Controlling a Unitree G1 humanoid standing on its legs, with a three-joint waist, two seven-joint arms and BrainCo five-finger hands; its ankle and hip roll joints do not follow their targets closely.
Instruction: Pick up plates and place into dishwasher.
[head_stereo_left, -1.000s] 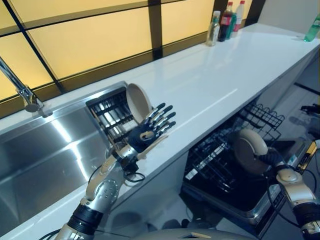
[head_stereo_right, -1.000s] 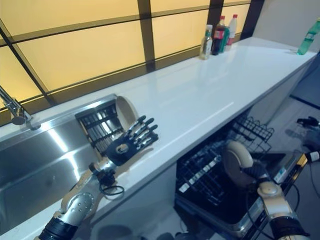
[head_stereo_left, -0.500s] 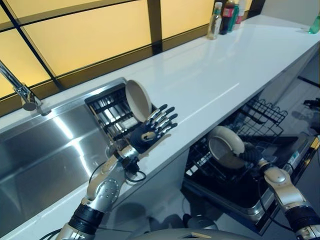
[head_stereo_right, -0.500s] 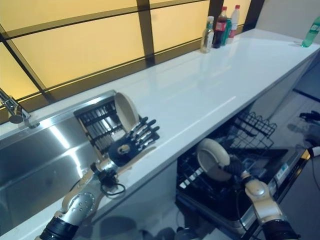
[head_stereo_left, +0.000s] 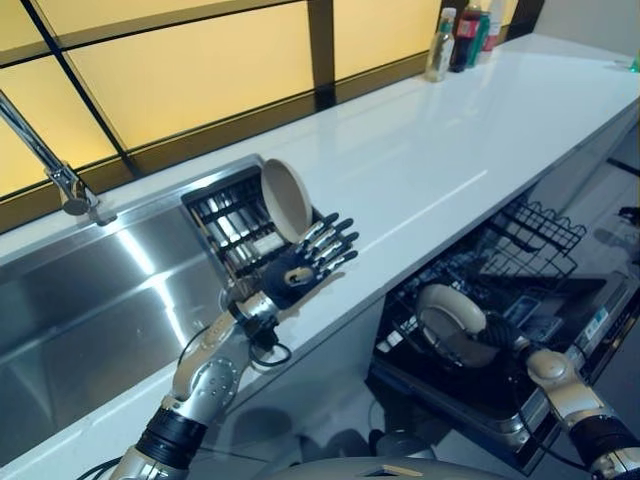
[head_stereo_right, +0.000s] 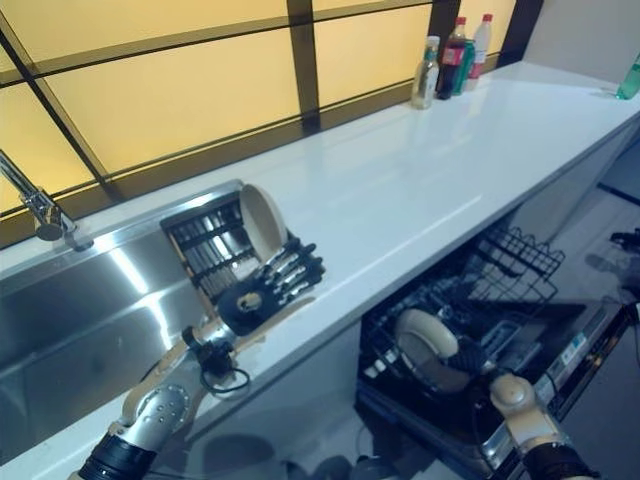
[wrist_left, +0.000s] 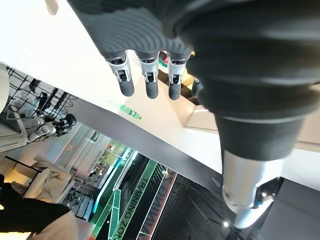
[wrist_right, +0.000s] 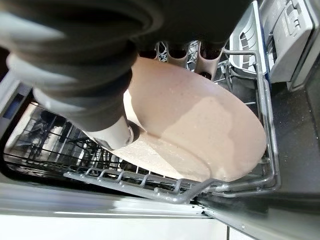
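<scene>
Beneath the white counter (head_stereo_left: 420, 170), a beige plate (head_stereo_left: 450, 318) is gripped by the right hand (head_stereo_left: 505, 335) over the dishwasher rack (wrist_right: 220, 185), slotting and release being judged next; the left hand (head_stereo_left: 300, 268) is held open.

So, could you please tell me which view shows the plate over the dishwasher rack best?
The right wrist view: the beige plate fills it, tilted over the dishwasher rack, held by the right hand. Both eye views show it small. The left wrist view shows another plate's edge.

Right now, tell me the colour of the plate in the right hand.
Beige plate, seen best in the right wrist view.
</scene>
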